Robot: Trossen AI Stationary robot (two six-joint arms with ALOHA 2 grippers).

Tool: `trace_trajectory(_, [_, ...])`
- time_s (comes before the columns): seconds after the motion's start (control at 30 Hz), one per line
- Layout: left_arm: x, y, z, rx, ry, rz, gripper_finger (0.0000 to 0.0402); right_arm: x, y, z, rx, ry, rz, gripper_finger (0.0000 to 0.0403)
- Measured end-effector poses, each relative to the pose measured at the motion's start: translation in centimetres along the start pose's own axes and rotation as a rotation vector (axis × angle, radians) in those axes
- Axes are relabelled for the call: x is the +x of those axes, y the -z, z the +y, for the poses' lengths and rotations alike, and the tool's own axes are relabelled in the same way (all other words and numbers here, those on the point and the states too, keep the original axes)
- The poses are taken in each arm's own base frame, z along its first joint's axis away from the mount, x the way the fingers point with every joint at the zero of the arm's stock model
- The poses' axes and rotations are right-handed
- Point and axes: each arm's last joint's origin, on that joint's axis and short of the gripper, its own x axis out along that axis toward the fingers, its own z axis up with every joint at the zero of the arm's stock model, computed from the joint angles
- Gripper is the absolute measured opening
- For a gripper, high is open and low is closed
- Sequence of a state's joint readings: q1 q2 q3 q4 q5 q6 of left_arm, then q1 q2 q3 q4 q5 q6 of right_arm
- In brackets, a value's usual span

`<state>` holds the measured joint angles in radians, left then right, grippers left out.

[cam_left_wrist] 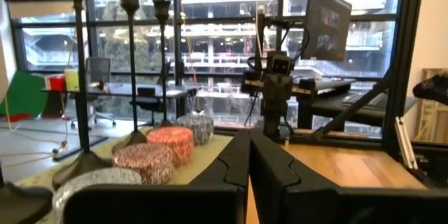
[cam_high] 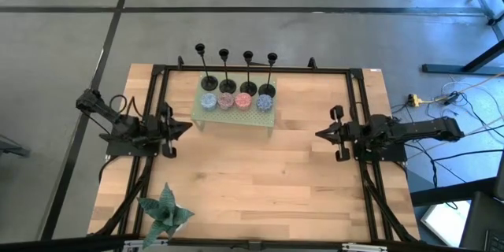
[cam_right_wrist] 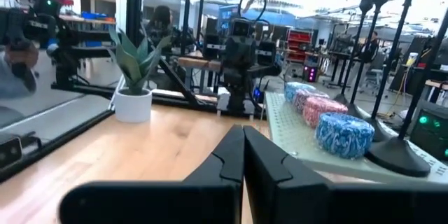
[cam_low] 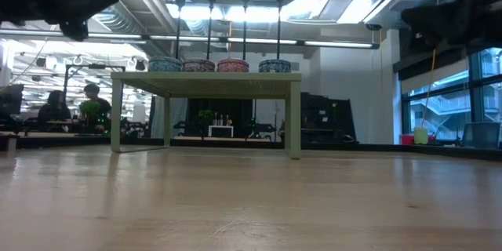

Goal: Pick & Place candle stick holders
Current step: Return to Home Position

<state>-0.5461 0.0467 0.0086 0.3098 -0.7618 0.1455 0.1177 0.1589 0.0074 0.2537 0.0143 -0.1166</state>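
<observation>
Tabletop [cam_high: 260, 173] separates both our jaws, clenched empty, from the candle stick holders [cam_high: 227, 87] on the shelf [cam_high: 236, 118]. A wide swing, we judge, could topple them.

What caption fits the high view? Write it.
Candle stick holders and candles rowed on the shelf; left hand and right hand parked.

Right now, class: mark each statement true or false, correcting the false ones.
Four black thin-stemmed candlestick holders stand on the pale green perforated shelf. True.
Four short round patterned candles line up beside them. True.
The left gripper grips a holder. False: it is shut, empty, left of the shelf.
The right gripper is open. False: it is shut, empty, right of the shelf.
The green potted plant stands on the shelf. False: it stands on the wooden table.
</observation>
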Motion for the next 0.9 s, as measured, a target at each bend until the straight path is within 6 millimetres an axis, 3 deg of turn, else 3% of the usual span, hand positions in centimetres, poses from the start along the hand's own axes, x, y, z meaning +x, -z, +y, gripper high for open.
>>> trace_trajectory(0.3, [0.0, 0.7, -0.1, 0.06, 0.01, 0.054, 0.0008, -0.3, 0.2, -0.1, -0.054, 0.027, 0.026, 0.0005])
trace_trajectory(0.67, [-0.2, 1.4, -0.9, 0.206, 0.301, 0.075, 0.0004, -0.2, 0.3, -0.1, -0.046, 0.041, 0.034, 0.0021])
trace_trajectory(0.9, [-0.3, 2.1, -0.9, 0.233, 0.316, 0.14, 0.0004, -0.2, 0.3, -0.1, -0.047, 0.041, 0.034, 0.0023])
